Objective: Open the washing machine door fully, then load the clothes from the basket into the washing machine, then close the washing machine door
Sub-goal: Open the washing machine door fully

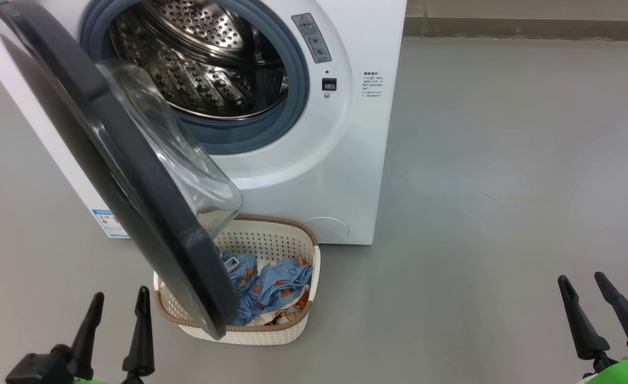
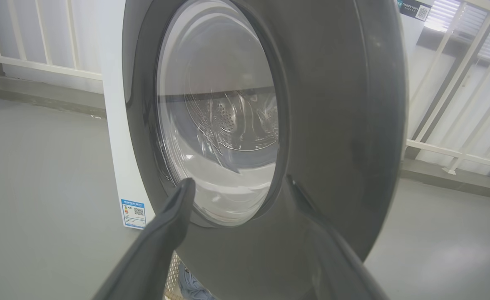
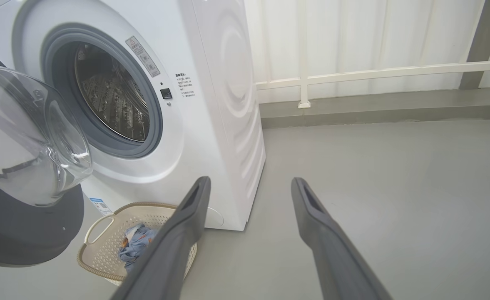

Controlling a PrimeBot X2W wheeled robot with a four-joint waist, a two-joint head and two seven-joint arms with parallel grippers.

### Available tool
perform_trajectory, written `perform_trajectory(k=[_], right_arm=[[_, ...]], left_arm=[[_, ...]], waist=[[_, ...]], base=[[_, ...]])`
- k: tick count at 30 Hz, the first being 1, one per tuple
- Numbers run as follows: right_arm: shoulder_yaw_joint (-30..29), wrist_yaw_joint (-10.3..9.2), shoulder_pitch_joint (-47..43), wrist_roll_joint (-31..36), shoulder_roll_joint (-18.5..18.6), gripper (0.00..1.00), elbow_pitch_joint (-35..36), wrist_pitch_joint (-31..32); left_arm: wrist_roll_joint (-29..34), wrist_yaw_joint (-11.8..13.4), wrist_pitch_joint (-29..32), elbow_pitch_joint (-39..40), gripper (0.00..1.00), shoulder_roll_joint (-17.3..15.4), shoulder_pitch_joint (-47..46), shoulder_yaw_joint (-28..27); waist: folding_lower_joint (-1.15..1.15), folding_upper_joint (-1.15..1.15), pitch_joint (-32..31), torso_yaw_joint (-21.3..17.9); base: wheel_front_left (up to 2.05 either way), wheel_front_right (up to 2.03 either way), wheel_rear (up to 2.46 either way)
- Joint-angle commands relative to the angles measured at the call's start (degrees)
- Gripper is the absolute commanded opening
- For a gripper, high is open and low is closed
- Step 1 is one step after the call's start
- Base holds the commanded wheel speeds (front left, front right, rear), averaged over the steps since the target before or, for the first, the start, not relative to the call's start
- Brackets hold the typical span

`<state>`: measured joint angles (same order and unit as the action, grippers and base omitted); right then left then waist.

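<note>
From the head: big white washing machine (image 1: 314, 176) at upper left, smooth enamelled front, grey rubber gasket (image 1: 299, 69) ringing a perforated steel drum (image 1: 201, 58). Round washing machine door (image 1: 132, 181) swung out toward the camera, a glossy black ring with a bulging clear glass bowl (image 1: 185, 160) on its inner side. Under the door's lower edge, on the matte grey floor (image 1: 506, 160) just in front of the machine: the basket (image 1: 271, 242), cream plastic, perforated walls, brown woven-look rim. Inside it the clothes (image 1: 273, 285), a soft crumpled light-blue bundle with orange-brown prints and white patches. Low left, near the basket, the left end effector (image 1: 120, 293); low right, well apart from it, the right end effector (image 1: 580, 277). Both with long dark tapered fingers (image 1: 142, 325) spread, pinching nothing.

From the left wrist: door's outer face up close, dark and shiny, drum holes visible through the round window. Spread fingers pointing at its lower part, contact impossible to judge. Small blue label sticker (image 2: 133, 213) at the machine's bottom corner.

From the right wrist: fingers wide apart over the floor. Ribbed white side panel (image 3: 232, 83), white railing (image 3: 374, 73) behind. Basket with a looped white handle (image 3: 99, 227), clothes inside.
</note>
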<state>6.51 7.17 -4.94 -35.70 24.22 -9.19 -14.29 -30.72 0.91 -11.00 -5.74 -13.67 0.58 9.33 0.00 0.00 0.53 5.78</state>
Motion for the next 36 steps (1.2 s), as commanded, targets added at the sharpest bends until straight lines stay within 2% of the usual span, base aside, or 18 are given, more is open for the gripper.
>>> perform_trajectory(k=[1, 6, 7, 8, 11, 15, 18, 21, 24, 29, 36], right_arm=[[-0.03, 0.32, 0.41, 0.05, 1.53, 1.0, 1.42, -0.71], [-0.16, 0.32, 0.76, 0.49, 1.4, 1.0, 1.39, -0.71], [-0.22, 0.32, 0.78, 0.52, 1.39, 1.0, 1.41, -0.71], [-0.27, 0.32, 0.78, 0.56, 1.41, 1.0, 1.41, -0.71], [-0.4, 0.32, 0.68, 0.56, 1.49, 1.0, 1.4, -0.71], [-0.75, 0.32, 0.52, 0.51, 1.5, 1.0, 1.35, -0.71], [-0.88, 0.32, 0.55, 0.79, 1.31, 1.0, 1.5, -0.71], [-0.71, 0.32, 1.0, 0.92, 1.28, 1.0, 1.56, -0.71], [-0.79, 0.32, 1.42, 0.81, 1.03, 1.0, 1.58, -0.71], [-0.77, 0.32, 1.77, 0.7, 1.01, 1.0, 1.55, -0.71], [-0.41, 0.32, 2.24, 0.74, 1.18, 1.0, 1.37, -0.71]], left_arm=[[-0.87, 0.55, -0.62, 1.84, 1.0, -1.4, -1.29, -2.22], [-1.44, 1.82, -1.55, 3.76, 1.0, -1.13, -2.58, -4.23], [-1.62, 2.09, -1.71, 4.85, 0.48, -1.11, -2.97, -4.75], [-1.59, 2.35, -1.83, 6.28, 0.0, -1.25, -3.42, -5.18], [-0.33, 3.39, -1.71, 12.52, 0.0, -2.02, -4.96, -5.49], [1.45, 4.15, 1.12, 23.98, 0.0, -2.19, -7.22, -2.96], [1.96, 4.37, 4.32, 31.07, 0.0, -0.95, -8.92, 0.93], [2.36, 4.08, 7.65, 34.55, 0.0, 0.66, -10.26, 6.04], [2.11, 3.51, 9.41, 34.06, 0.0, 2.54, -11.2, 10.28], [-0.29, 1.82, 9.31, 28.03, 0.0, 5.58, -11.72, 14.3], [-3.05, 0.55, 6.78, 17.73, 0.0, 7.33, -12.18, 14.46]], waist=[[0.0, 0.0, 0.28, -0.16], [0.0, 0.0, 0.43, -0.36], [0.0, 0.0, 0.46, -0.39], [0.0, 0.0, 0.48, -0.42], [0.0, 0.0, 0.47, -0.56], [0.0, 0.0, 0.57, -0.79], [0.0, 0.0, 0.73, -0.98], [0.0, 0.0, 1.05, -1.28], [0.0, 0.0, 1.22, -1.53], [0.0, 0.0, 1.58, -1.94], [0.0, 0.0, 2.06, -2.53]], base=[[0.0, 0.0, 0.0], [0.0, 0.0, 0.0], [0.0, 0.0, 0.0], [0.0, 0.0, 0.0], [0.0, 0.0, 0.0], [0.0, 0.0, 0.0], [0.0, 0.0, 0.0], [0.0, 0.0, 0.0], [0.0, 0.0, 0.0], [0.0, 0.0, 0.0], [0.0, 0.0, 0.0]])
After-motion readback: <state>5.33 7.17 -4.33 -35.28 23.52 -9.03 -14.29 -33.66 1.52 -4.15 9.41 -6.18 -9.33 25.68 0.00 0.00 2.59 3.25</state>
